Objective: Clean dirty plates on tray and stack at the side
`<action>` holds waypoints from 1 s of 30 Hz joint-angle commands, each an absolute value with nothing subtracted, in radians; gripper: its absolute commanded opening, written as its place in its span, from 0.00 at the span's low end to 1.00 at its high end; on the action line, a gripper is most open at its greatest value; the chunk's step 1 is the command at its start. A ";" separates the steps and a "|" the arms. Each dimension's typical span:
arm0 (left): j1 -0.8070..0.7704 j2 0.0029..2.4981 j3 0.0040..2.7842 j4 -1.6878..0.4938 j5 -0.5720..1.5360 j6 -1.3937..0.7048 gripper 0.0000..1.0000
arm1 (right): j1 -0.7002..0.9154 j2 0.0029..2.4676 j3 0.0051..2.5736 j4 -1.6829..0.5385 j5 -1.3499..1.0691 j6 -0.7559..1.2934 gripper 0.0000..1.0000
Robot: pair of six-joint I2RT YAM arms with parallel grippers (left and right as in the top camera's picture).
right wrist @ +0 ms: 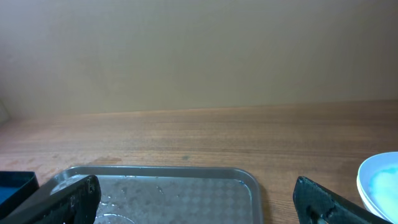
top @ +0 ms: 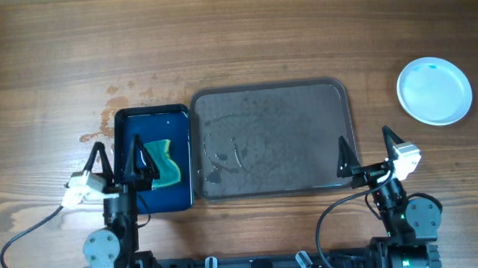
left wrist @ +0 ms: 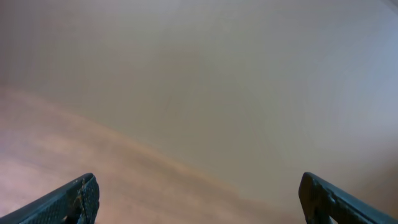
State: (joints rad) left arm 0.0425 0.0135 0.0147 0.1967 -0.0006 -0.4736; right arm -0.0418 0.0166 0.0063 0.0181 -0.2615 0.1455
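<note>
The large grey tray (top: 303,131) lies in the middle of the table, wet, with water drops and no plates on it. White plates (top: 434,91) sit at the far right, off the tray; from above they look like one round disc with a faint blue tint. Over the near right corner of the tray, my right gripper (top: 369,148) stands open and holds nothing. In the right wrist view the tray (right wrist: 186,171) lies ahead and a plate edge (right wrist: 380,186) shows at the right. My left gripper (top: 119,159) hangs open and empty over the small blue tray.
A small dark blue tray (top: 137,122) with a green sponge (top: 166,161) sits left of the grey tray, touching its side. Its corner (right wrist: 12,186) shows in the right wrist view. The left wrist view is a blur with only the fingertips (left wrist: 78,199) sharp.
</note>
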 commanded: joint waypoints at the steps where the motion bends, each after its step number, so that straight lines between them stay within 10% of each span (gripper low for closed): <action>1: 0.052 0.003 0.006 0.107 0.019 -0.480 1.00 | -0.036 0.014 0.005 0.021 -0.263 0.160 1.00; 30: 0.052 0.005 0.006 -0.076 0.018 -0.479 1.00 | -0.036 0.014 0.005 0.021 -0.263 0.160 1.00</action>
